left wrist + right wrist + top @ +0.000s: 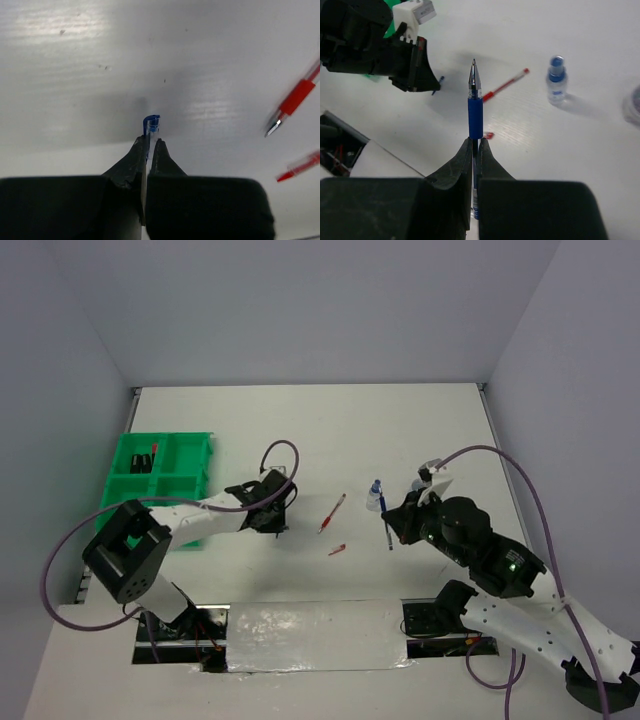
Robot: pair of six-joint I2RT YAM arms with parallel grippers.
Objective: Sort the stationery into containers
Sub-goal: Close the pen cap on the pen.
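Note:
My left gripper (151,141) is shut on a small clear pen cap with a blue tip (151,124), down at the table's surface. It sits right of the green divided tray (190,445), whose far-left compartment holds short black highlighters (148,460). My right gripper (475,142) is shut on a blue pen (475,107), which points forward over the table. A red pen (333,512) and a loose red cap (337,549) lie between the two arms. The blue-capped clear bottle (556,80) stands upright beyond the right gripper. The translucent roll (634,106) lies just beyond the right gripper.
The left arm's fingers (415,70) show in the right wrist view, left of the blue pen's tip. A shiny plate (315,635) covers the near table edge between the arm bases. Purple cables loop over both arms.

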